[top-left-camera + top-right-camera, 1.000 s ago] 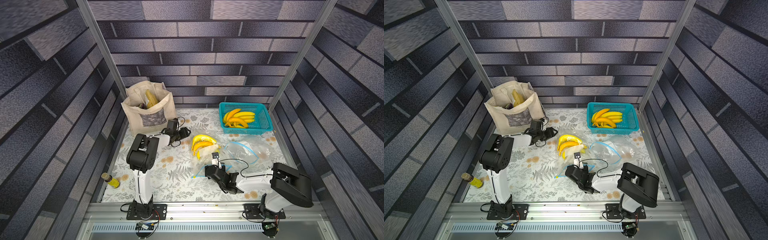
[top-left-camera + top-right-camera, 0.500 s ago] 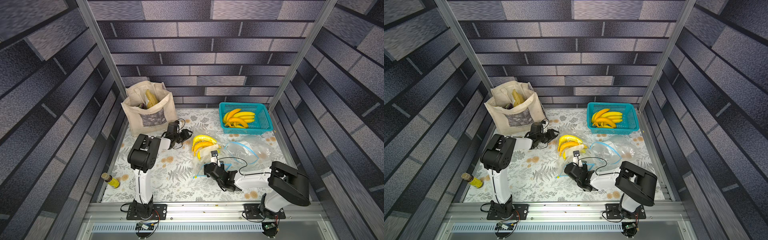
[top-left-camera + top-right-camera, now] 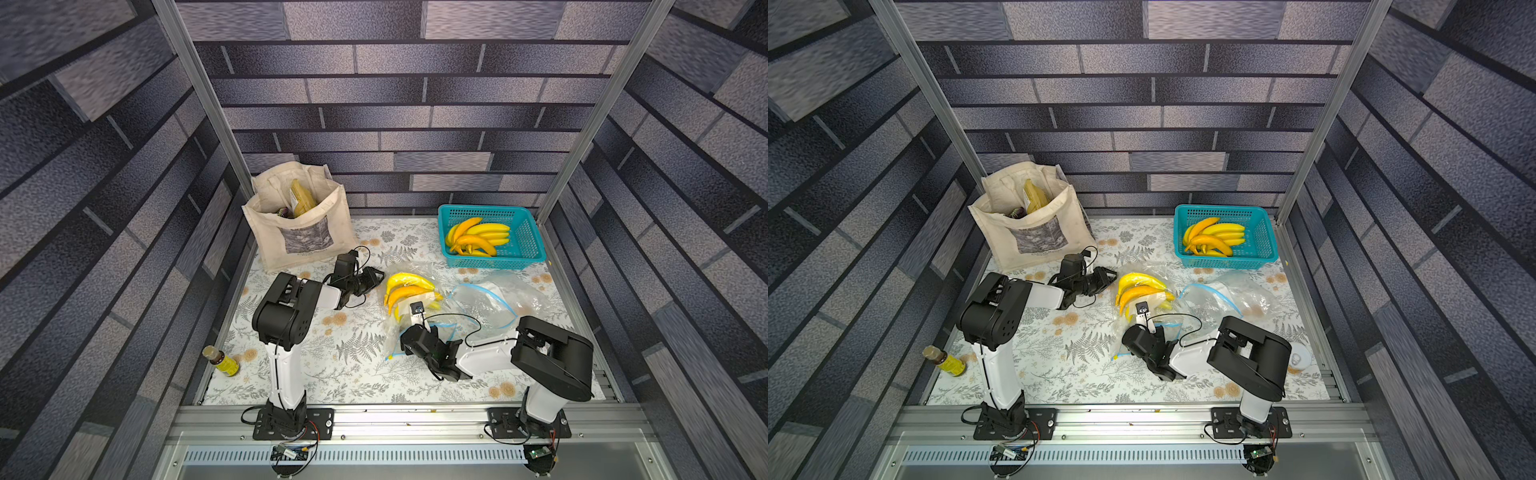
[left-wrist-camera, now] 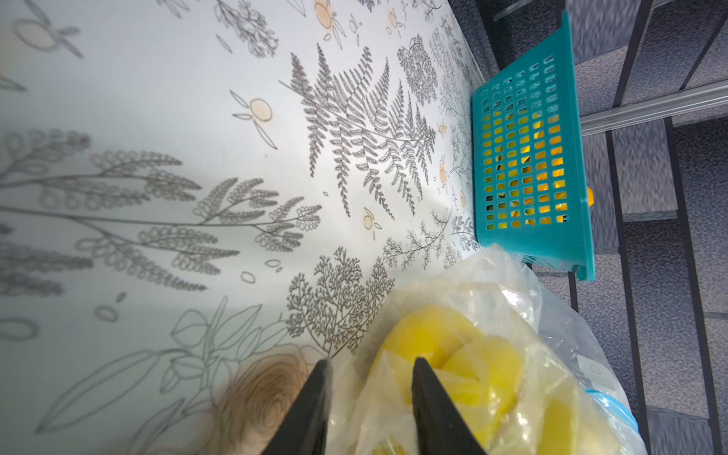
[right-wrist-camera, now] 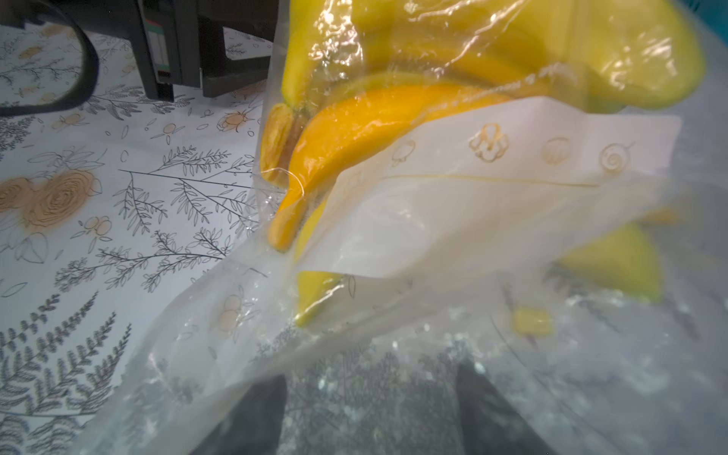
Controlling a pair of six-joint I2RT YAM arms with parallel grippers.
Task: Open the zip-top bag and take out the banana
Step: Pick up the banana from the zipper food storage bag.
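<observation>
Booth with grey brick-pattern walls [image 3: 415, 124] on three sides, metal posts [image 3: 199, 104] at the corners and a metal rail [image 3: 374, 419] along the front. The table [image 3: 332, 374] is covered by a white cloth printed with ferns and flowers. A clear bag [image 3: 392, 334] lies mid-table with the bananas [image 3: 405, 286] inside it. Both arms are at it.

Left claw [image 4: 370, 364]: jaws a little apart, the bag's crumpled end between them, not pinched. Right claw [image 5: 370, 382]: jaws spread wide, blurred behind the plastic at the bag's near end.

Cloth tote [image 3: 299, 232] at back left. Teal basket [image 3: 528, 237] at back right, holding a second bunch [image 3: 478, 239]. Spare clear bag [image 3: 494, 297] just right of the bananas. Bottle [image 3: 220, 360] by the table's left edge.
</observation>
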